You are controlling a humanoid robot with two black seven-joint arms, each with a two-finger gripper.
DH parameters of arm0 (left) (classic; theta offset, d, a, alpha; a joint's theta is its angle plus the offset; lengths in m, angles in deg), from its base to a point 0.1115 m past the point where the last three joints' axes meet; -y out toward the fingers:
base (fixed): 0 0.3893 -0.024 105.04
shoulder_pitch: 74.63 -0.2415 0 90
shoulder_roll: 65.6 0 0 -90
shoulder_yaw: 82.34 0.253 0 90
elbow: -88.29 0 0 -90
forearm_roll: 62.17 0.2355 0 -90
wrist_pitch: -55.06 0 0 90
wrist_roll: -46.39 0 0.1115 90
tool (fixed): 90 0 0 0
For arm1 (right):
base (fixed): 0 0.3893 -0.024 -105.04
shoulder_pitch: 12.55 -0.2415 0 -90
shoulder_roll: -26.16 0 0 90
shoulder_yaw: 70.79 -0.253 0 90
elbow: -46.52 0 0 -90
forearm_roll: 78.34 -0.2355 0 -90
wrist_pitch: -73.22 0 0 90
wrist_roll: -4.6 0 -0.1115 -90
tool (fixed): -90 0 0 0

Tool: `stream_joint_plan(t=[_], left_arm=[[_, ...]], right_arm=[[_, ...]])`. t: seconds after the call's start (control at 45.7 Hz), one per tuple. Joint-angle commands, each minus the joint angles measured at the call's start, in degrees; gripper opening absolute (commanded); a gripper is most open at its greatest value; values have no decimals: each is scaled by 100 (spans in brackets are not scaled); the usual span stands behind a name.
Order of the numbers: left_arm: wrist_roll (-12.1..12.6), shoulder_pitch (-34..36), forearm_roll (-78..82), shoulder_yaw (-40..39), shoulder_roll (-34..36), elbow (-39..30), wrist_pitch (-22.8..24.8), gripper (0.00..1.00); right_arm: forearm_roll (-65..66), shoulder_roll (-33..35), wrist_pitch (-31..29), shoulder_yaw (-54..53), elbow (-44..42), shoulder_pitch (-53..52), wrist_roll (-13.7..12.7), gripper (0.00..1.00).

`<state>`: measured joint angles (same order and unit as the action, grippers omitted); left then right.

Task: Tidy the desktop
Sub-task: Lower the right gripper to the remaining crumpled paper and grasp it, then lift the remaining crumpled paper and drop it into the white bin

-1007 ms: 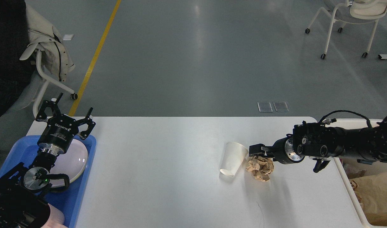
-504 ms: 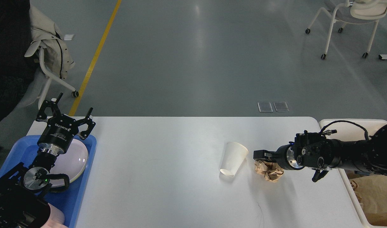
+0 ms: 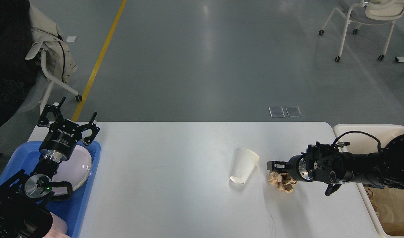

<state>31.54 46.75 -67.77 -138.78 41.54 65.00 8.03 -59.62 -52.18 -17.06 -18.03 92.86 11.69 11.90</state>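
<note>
The right tool [image 3: 275, 166] is hanging low over the right part of the desk [image 3: 175, 185], and the crumpled brown paper ball [image 3: 281, 182] is lying directly under and just near of its tip. Whether the fingers are gripping the paper I cannot tell: the tool is showing end-on and dark, and the paper may be pinched or only pressed. The cream bin [image 3: 364, 129] is standing off the desk's right edge, so the paper is lying between the bin and the white paper cup [image 3: 244, 166]. The cup is lying on its side just left of the paper, apart from it, its long axis running from far-right to near-left, with the narrow end toward the near side. The right arm is by far the nearer to both.

The left tool [image 3: 68, 116] is hovering wide open and holding nothing above the far end of the blue tray [image 3: 89, 185], which is carrying a white plate [image 3: 77, 167].

By count: one paper ball, one cup, one plate, one tray, one bin. Judging from this, two loose items are waiting on the desk.
</note>
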Motion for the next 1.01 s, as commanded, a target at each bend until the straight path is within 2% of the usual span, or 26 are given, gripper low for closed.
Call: stream_joint_plan(t=[0.0, 0.35, 0.482, 0.635, 0.701, 0.788, 0.985], left_arm=[[-1, 0, -3, 2, 0, 0, 1, 100], [-1, 0, 6, -7, 0, 0, 1, 100], [-1, 0, -3, -7, 0, 0, 1, 100], [-1, 0, 6, -7, 0, 0, 1, 100], [-1, 0, 6, -7, 0, 0, 1, 100], [-9, 0, 6, -7, 0, 0, 1, 100], [-1, 0, 6, -7, 0, 0, -8, 100]], right_arm=[[9, 56, -51, 6, 51, -42, 53, 0], [9, 319, -69, 76, 270, -429, 97, 0], [0, 706, -69, 243, 683, -1017, 115, 0], [9, 1356, -253, 533, 1438, -2247, 115, 0], [9, 1541, -639, 691, 1711, -2967, 115, 0], [9, 1831, -1508, 709, 1861, -3969, 115, 0], [44, 2367, -4189, 683, 1695, -6078, 123, 0]])
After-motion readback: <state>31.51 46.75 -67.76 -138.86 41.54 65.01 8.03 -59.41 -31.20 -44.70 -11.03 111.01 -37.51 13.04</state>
